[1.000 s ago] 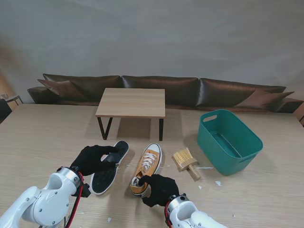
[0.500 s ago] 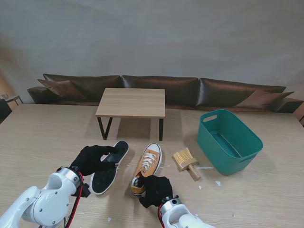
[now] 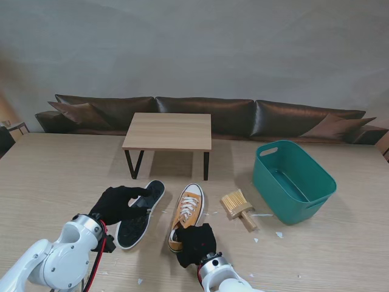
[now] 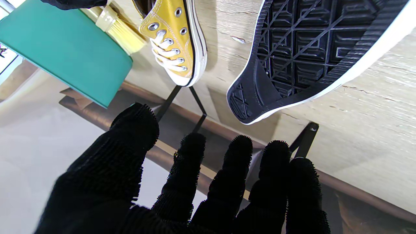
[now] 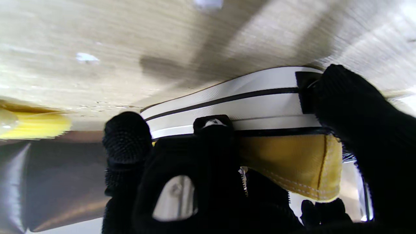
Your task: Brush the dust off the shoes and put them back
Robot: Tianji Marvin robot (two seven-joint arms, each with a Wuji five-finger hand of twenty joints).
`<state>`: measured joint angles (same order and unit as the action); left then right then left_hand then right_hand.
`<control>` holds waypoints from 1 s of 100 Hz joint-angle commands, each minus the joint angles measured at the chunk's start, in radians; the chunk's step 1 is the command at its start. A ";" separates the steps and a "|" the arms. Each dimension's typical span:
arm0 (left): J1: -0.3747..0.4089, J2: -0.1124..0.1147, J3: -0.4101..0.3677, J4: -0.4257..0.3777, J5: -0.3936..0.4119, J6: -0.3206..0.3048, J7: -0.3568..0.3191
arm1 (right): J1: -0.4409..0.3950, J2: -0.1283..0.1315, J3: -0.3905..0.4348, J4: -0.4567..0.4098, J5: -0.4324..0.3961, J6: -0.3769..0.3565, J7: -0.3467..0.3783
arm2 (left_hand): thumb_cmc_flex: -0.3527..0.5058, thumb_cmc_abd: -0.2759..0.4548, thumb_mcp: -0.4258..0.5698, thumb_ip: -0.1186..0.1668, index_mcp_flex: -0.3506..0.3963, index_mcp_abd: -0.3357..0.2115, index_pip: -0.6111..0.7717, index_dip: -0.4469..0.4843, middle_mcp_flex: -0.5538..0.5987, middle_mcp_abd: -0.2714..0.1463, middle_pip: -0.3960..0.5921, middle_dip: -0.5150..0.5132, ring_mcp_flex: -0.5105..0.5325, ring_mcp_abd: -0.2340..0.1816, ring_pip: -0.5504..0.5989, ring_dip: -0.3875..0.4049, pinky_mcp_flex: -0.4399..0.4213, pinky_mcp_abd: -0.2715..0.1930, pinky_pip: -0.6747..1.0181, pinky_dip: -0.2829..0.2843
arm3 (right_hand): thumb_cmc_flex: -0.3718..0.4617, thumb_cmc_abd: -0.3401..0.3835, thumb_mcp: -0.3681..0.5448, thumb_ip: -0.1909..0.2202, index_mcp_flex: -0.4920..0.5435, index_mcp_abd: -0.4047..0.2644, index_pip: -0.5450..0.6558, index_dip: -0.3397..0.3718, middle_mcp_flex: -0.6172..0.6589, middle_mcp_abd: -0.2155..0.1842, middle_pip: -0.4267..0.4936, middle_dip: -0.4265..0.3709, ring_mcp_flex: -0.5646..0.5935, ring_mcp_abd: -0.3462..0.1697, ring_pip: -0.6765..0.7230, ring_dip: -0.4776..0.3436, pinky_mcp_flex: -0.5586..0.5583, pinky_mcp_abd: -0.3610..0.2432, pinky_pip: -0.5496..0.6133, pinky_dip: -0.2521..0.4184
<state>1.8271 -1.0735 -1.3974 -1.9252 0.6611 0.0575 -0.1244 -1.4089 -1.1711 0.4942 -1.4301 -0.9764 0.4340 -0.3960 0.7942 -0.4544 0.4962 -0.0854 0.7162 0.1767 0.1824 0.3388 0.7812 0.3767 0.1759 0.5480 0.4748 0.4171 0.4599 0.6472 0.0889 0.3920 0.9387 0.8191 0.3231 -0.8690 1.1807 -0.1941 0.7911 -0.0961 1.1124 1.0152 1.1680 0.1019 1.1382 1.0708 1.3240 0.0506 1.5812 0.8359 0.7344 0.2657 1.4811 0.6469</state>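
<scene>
Since a second ago my right hand [image 3: 196, 243] slid left and clamped the yellow sneaker [image 3: 187, 214] by its heel, moving down slightly. Left hand [image 3: 117, 203] hangs loose-fingered, holding nothing, over the upturned black sneaker [image 3: 140, 213]; brush [image 3: 237, 207] lies beside the green tub [image 3: 293, 180].

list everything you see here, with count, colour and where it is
yellow sneaker: 1, yellow with white laces, centre of table, heel held by right hand
black sneaker: 1, black, sole up, left of the yellow one
brush: 1, wood with pale bristles, right of yellow sneaker
tub: 1, green, right side of table
small table: 1, wood top, black legs, beyond the shoes
sofa: 1, dark brown, along the wall
scraps: several, white, scattered on table
left hand: 1, black glove, over the black sneaker, fingers spread
right hand: 1, black glove, gripping yellow sneaker's heel
</scene>
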 commanded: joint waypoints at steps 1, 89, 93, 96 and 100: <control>0.006 -0.006 0.000 -0.010 0.002 0.005 -0.013 | -0.017 0.022 -0.009 0.013 -0.008 -0.028 0.039 | 0.019 0.016 0.014 -0.003 0.008 0.011 0.002 0.007 0.014 0.016 0.003 0.012 0.019 0.021 0.025 0.013 -0.021 -0.026 0.034 -0.011 | -0.001 0.114 0.032 0.055 0.376 0.068 0.345 0.143 0.098 -0.165 0.027 0.028 -0.007 -0.102 0.012 0.012 0.126 -0.041 0.065 -0.013; 0.025 -0.003 -0.012 -0.047 0.062 -0.036 -0.006 | -0.257 -0.022 0.339 -0.252 0.370 -0.282 0.031 | 0.024 0.010 0.020 -0.001 -0.027 -0.015 -0.016 0.003 -0.075 -0.008 -0.059 -0.109 -0.059 0.001 -0.190 -0.139 -0.053 -0.019 -0.316 -0.150 | 0.071 0.070 0.181 0.048 0.455 0.257 0.354 0.233 0.186 -0.120 -0.089 -0.041 -0.009 -0.081 0.035 0.099 0.309 0.015 0.059 0.067; 0.027 -0.002 -0.013 -0.052 0.066 -0.040 -0.011 | -0.256 -0.026 0.344 -0.262 0.392 -0.276 0.033 | 0.023 0.003 0.026 -0.002 -0.040 -0.024 -0.023 -0.002 -0.090 -0.017 -0.065 -0.125 -0.069 -0.005 -0.209 -0.153 -0.051 -0.025 -0.353 -0.157 | 0.075 0.066 0.182 0.048 0.456 0.263 0.352 0.234 0.187 -0.114 -0.089 -0.039 -0.009 -0.075 0.037 0.099 0.307 0.020 0.059 0.071; 0.029 -0.001 -0.013 -0.056 0.070 -0.042 -0.017 | -0.254 -0.029 0.346 -0.269 0.403 -0.271 0.034 | 0.021 -0.006 0.032 -0.003 -0.042 -0.029 -0.023 -0.003 -0.102 -0.020 -0.068 -0.137 -0.077 -0.010 -0.222 -0.162 -0.049 -0.028 -0.383 -0.161 | 0.077 0.064 0.182 0.047 0.457 0.267 0.350 0.235 0.187 -0.110 -0.089 -0.038 -0.009 -0.070 0.038 0.100 0.306 0.026 0.059 0.075; 0.031 0.001 -0.014 -0.060 0.077 -0.047 -0.027 | -0.248 -0.031 0.349 -0.277 0.413 -0.265 0.037 | 0.019 -0.017 0.041 -0.004 -0.052 -0.035 -0.029 -0.008 -0.113 -0.028 -0.072 -0.148 -0.084 -0.014 -0.233 -0.170 -0.046 -0.032 -0.414 -0.163 | 0.079 0.066 0.182 0.047 0.458 0.267 0.349 0.235 0.187 -0.108 -0.090 -0.038 -0.009 -0.069 0.039 0.100 0.305 0.028 0.059 0.078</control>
<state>1.8503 -1.0741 -1.4097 -1.9665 0.7340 0.0183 -0.1170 -1.6661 -1.1888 0.8416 -1.6788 -0.5625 0.1605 -0.3722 0.7942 -0.4544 0.5068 -0.0854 0.6871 0.1735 0.1697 0.3412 0.7056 0.3645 0.1148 0.4275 0.4378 0.4211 0.2607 0.4970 0.0573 0.3906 0.5847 0.6653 0.3293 -0.8621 1.1910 -0.2041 0.8762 -0.0293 1.0325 1.0940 1.3056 0.0881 1.0610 1.0067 1.3267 0.0882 1.6090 0.9197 0.7345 0.2625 1.4849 0.6967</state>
